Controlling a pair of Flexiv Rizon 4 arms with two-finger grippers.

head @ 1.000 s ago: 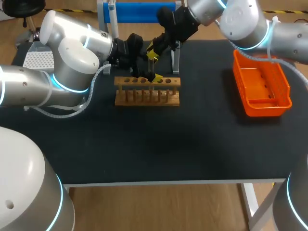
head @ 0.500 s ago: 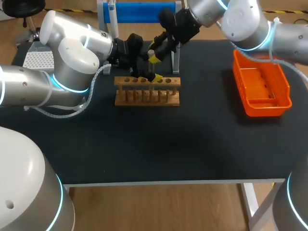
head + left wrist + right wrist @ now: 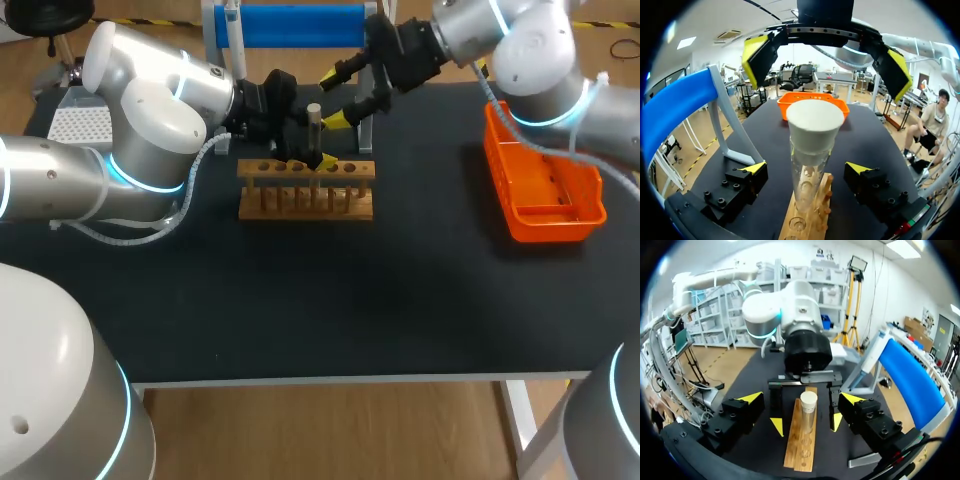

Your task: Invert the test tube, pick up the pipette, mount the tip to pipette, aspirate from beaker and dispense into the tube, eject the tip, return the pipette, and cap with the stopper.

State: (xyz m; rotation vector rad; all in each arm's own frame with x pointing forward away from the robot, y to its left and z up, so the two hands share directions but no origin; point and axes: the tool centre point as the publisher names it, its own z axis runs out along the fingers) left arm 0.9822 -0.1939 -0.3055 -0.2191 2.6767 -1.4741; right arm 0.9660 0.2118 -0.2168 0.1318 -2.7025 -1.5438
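A clear glass test tube [image 3: 807,185] stands upright in a long wooden rack with a row of holes [image 3: 305,200], which sits on the black table [image 3: 330,300] towards its far side. A pale tapered stopper [image 3: 815,125] sits in the tube's mouth.

The left arm [image 3: 150,130] comes in low from the left, and its jaws are at the rack, one on each side of the tube. They are open: in the left wrist view both black fingers with yellow tips [image 3: 752,175] stand apart from the glass with a gap on either side, and the right wrist view shows the same gaps. The jaws hold nothing.

The right arm [image 3: 520,50] comes in from the far right corner, with its jaws level with the stopper and just beyond it, on the side of the tube away from the left arm. They are spread wide and hold nothing. In the right wrist view the tube and stopper are ahead of the two yellow fingertips [image 3: 752,398], not between them. In the left wrist view these fingers appear above and behind the stopper, well clear of it.

An orange plastic basket [image 3: 545,225] rests on the right part of the table, well apart from the rack. A stand with a blue cylindrical bar on a pale frame [image 3: 290,25] is at the far edge, behind the rack.
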